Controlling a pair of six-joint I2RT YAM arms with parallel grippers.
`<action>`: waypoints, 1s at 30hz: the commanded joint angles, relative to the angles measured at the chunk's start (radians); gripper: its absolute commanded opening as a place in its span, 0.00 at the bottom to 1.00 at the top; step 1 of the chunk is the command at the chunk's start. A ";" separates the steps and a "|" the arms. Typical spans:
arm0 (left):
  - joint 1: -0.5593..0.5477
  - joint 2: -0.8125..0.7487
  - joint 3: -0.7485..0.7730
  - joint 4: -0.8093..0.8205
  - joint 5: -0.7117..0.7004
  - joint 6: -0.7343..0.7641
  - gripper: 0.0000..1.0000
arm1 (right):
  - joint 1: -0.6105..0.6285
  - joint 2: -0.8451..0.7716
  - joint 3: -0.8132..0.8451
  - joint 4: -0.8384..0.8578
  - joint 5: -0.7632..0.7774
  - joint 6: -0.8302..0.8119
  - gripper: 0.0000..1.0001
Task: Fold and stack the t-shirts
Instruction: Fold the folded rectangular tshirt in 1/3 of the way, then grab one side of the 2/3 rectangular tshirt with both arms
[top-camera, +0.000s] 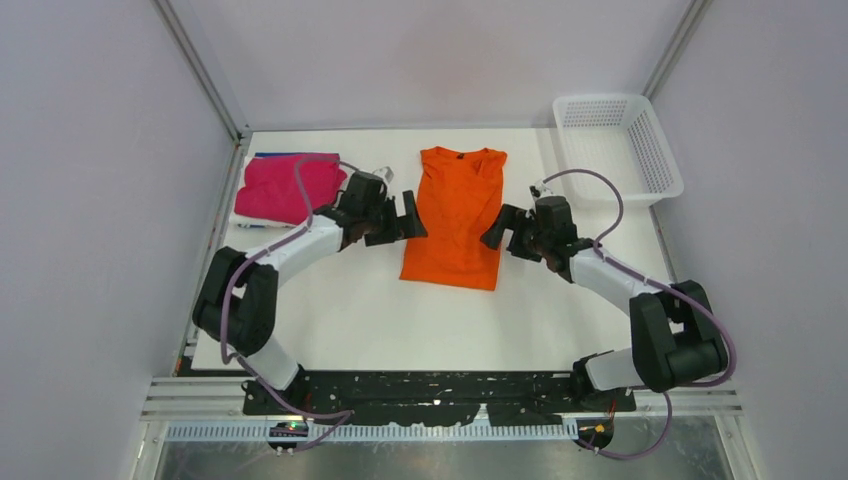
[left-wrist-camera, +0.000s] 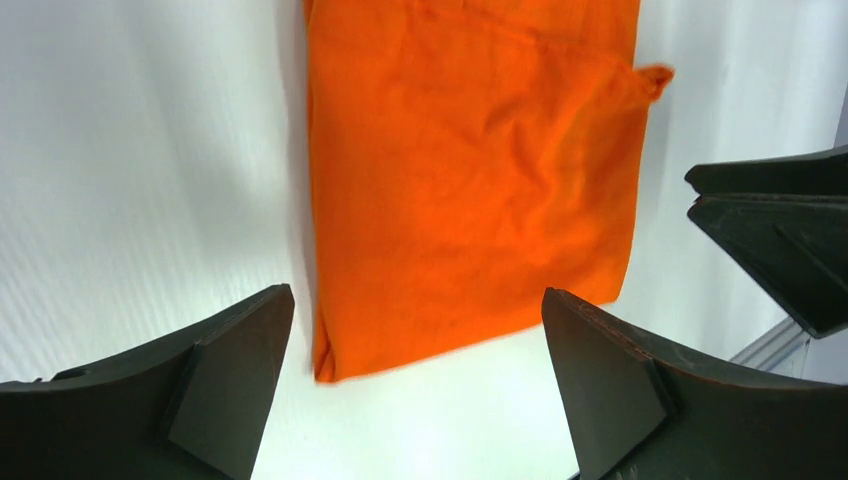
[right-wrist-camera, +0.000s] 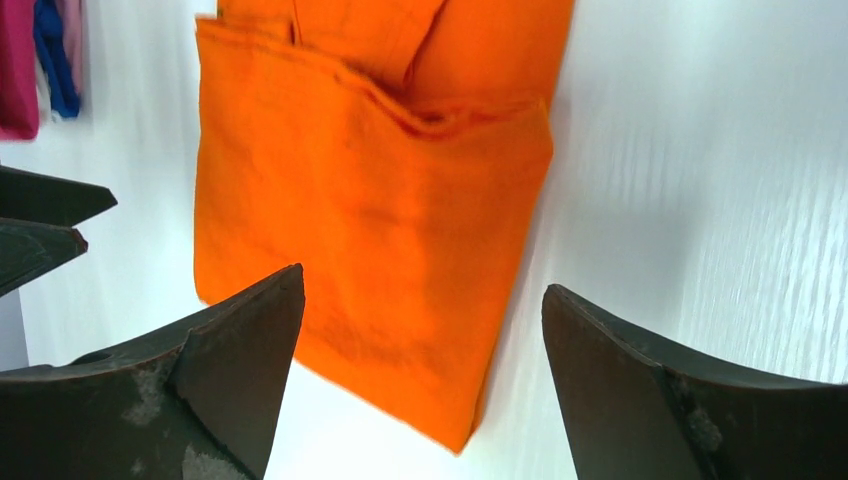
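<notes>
An orange t-shirt (top-camera: 456, 214) lies flat at the table's middle, its sides folded in to a long strip, collar at the far end. It fills the left wrist view (left-wrist-camera: 470, 180) and the right wrist view (right-wrist-camera: 370, 210). My left gripper (top-camera: 400, 218) hovers open at its left edge; my right gripper (top-camera: 505, 228) hovers open at its right edge. Neither holds cloth. A folded magenta-pink t-shirt (top-camera: 288, 188) rests at the far left on a blue one (top-camera: 275, 155) that shows only as a thin edge.
A white mesh basket (top-camera: 618, 146) stands at the far right corner. Frame posts and grey walls close in the table on both sides and at the back.
</notes>
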 joint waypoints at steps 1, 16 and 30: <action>-0.002 -0.123 -0.162 0.033 0.032 -0.027 1.00 | 0.031 -0.118 -0.091 -0.012 -0.027 0.014 0.95; -0.035 -0.094 -0.309 0.117 0.062 -0.100 0.69 | 0.173 -0.186 -0.229 -0.052 0.028 0.013 0.91; -0.065 -0.002 -0.260 0.066 0.016 -0.093 0.39 | 0.220 -0.087 -0.209 -0.034 0.088 0.006 0.55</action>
